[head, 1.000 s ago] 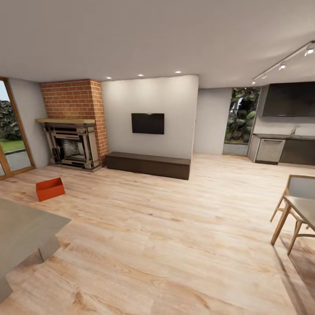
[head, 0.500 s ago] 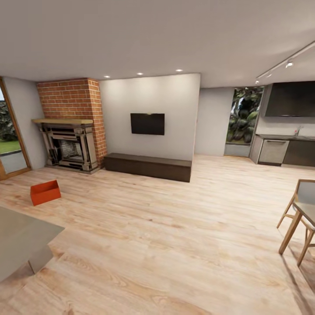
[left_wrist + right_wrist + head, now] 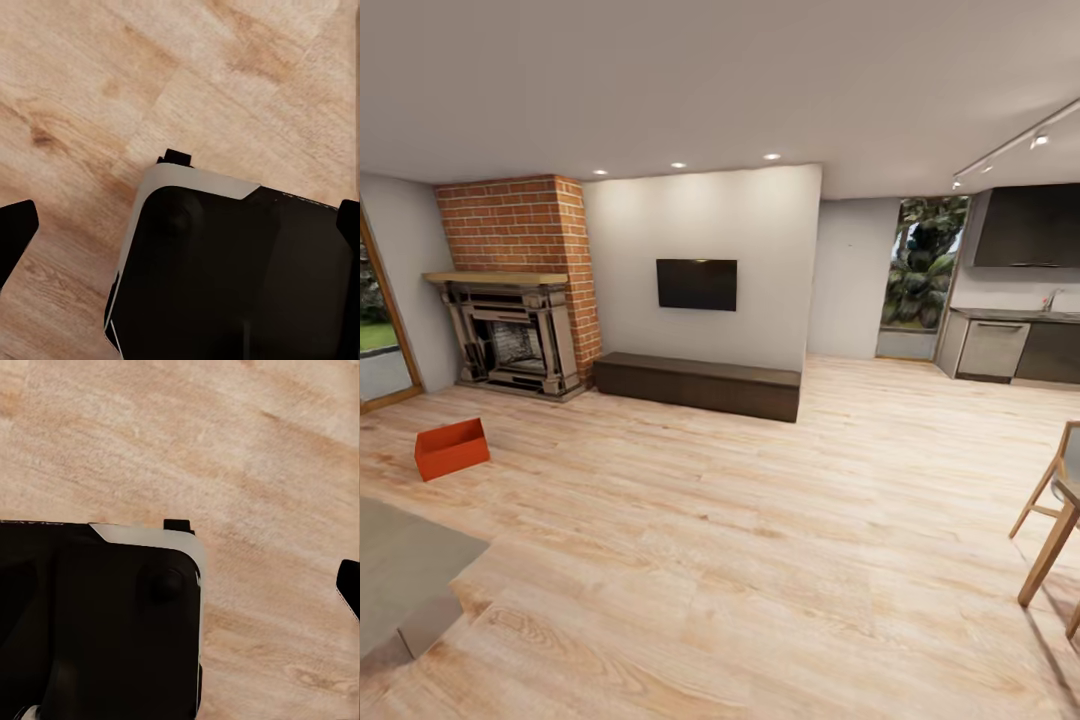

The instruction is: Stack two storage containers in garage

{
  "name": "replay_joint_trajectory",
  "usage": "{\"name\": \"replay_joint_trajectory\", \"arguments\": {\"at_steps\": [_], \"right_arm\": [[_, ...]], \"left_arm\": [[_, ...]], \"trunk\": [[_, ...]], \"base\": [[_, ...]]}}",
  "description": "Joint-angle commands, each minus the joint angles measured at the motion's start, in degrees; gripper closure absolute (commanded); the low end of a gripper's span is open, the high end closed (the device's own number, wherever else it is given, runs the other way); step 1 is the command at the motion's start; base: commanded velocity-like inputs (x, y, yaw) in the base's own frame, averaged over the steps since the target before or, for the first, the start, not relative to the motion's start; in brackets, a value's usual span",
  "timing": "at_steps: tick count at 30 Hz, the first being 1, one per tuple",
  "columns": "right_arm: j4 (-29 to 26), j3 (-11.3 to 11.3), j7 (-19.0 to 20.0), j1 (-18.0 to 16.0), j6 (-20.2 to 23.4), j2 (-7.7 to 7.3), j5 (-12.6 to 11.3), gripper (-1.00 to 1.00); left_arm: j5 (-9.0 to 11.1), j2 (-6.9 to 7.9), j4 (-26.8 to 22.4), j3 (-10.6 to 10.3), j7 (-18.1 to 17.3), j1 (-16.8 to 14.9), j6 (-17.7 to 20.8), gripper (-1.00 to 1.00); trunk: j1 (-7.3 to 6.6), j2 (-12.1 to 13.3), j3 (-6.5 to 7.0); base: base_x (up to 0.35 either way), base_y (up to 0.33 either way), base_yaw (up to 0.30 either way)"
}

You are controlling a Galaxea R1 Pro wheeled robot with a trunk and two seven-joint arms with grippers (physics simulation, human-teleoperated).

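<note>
- One red-orange storage container [image 3: 451, 449] on the light wood-plank floor [image 3: 760, 560] of the living room, open top up, in front of the brick fireplace [image 3: 512, 290] and well apart from the low dark bench [image 3: 700, 384] under the wall-mounted TV [image 3: 697, 284].
- Cut off at the head view's left edge: a grey slab-like surface [image 3: 405, 575], identity unclear, and a wood-framed glass door [image 3: 380, 330].
- Cut off at the right edge: wooden chair legs [image 3: 1050, 530]; beyond them a dark kitchen counter [image 3: 1015, 345], small and hard to read.
- Left wrist view: the robot's black-and-white base [image 3: 225, 270] over the planks, with dark finger tips [image 3: 15, 232] at both side edges; left gripper [image 3: 180, 232] spread wide, grasping nothing.
- Right wrist view: the same base [image 3: 97, 622] over bare planks, one dark finger tip [image 3: 349, 585] at the edge, the other lost against the black body; cannot tell how the right gripper's jaws stand.
</note>
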Motion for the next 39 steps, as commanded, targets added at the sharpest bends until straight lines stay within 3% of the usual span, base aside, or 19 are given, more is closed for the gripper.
{"name": "replay_joint_trajectory", "arguments": {"at_steps": [1,39], "right_arm": [[0.2,0.5,0.0,0.0,-0.3,0.02,-0.5,-1.0],[0.2,0.5,0.0,0.0,-0.3,0.02,-0.5,-1.0]], "left_arm": [[0.2,-0.02,0.0,0.1,0.1,0.0,0.0,-1.0],[-0.2,-0.09,0.0,0.1,0.1,0.0,-0.1,-1.0]], "trunk": [[0.05,0.0,-0.02],[0.05,0.0,-0.02]], "base": [[0.323,0.0,0.0],[0.318,0.0,0.0]]}}
